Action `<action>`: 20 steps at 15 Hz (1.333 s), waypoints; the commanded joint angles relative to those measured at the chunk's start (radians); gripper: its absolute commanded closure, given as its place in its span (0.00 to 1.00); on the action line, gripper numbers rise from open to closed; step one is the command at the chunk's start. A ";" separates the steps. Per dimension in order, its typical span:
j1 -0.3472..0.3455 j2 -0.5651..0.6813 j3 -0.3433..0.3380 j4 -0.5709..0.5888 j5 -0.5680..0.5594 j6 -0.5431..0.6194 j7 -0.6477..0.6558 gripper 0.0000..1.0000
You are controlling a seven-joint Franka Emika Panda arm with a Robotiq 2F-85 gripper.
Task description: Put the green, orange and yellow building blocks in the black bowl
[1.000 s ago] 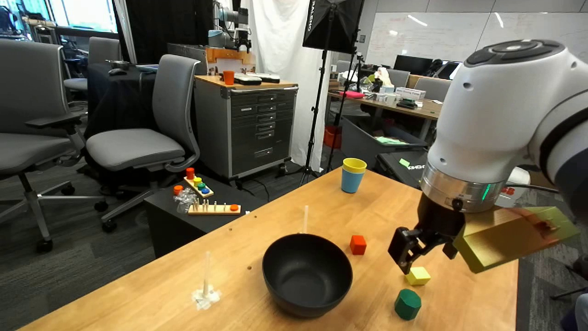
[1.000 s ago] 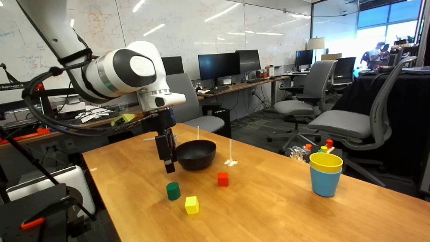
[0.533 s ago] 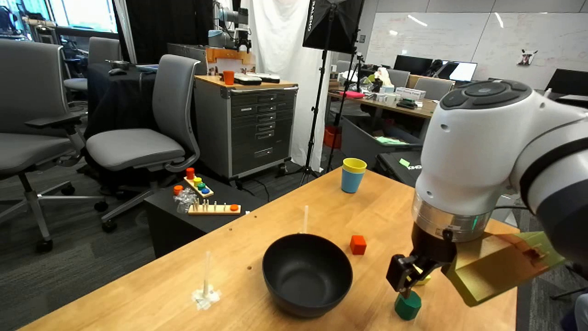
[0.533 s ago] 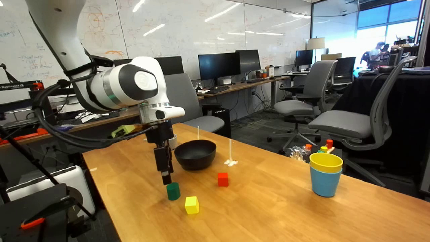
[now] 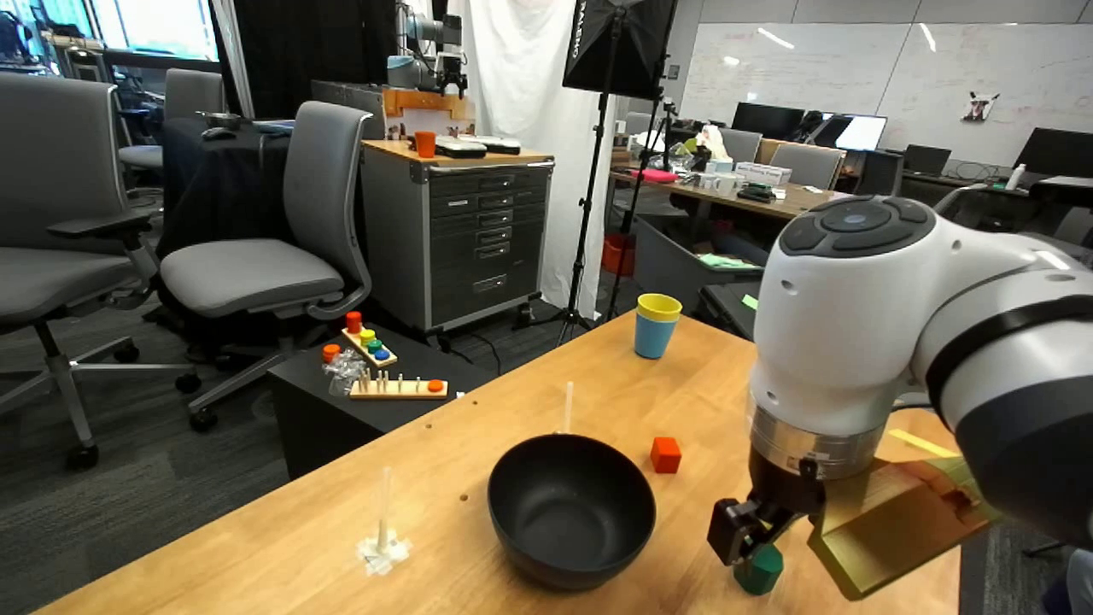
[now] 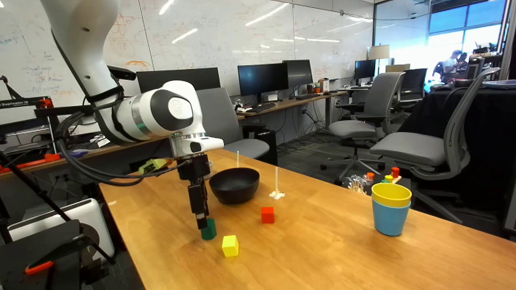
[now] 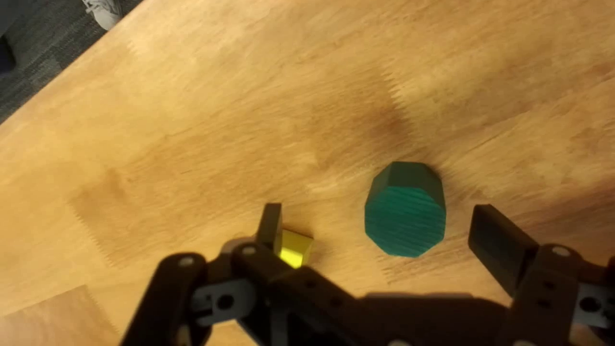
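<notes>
The green block (image 7: 405,221), an eight-sided prism, stands upright on the table. My gripper (image 7: 378,214) is open above it, its fingers on either side with gaps to the block. The green block also shows in both exterior views (image 5: 762,572) (image 6: 209,230), partly behind a finger. The yellow block (image 6: 230,245) lies close by; a finger partly covers it in the wrist view (image 7: 297,247). The orange-red block (image 5: 665,455) sits beside the black bowl (image 5: 572,512), also in an exterior view (image 6: 267,215). The bowl also shows there (image 6: 234,187), and its visible inside holds nothing.
Two thin upright sticks stand near the bowl, one (image 5: 383,512) with white tape at its base, the other (image 5: 569,408) behind the bowl. A yellow cup stacked in a blue cup (image 6: 390,213) stands farther along the table. The table edge (image 7: 72,65) crosses the wrist view's upper left.
My gripper has come down from above the table to the green block, its fingers now around it without contact. The blocks and bowl have not moved.
</notes>
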 commanded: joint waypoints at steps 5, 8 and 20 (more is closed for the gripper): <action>0.061 0.075 -0.068 0.059 0.002 0.010 0.013 0.00; 0.074 0.089 -0.078 0.066 0.002 0.009 0.016 0.00; 0.111 0.105 -0.101 0.079 -0.006 0.013 0.018 0.81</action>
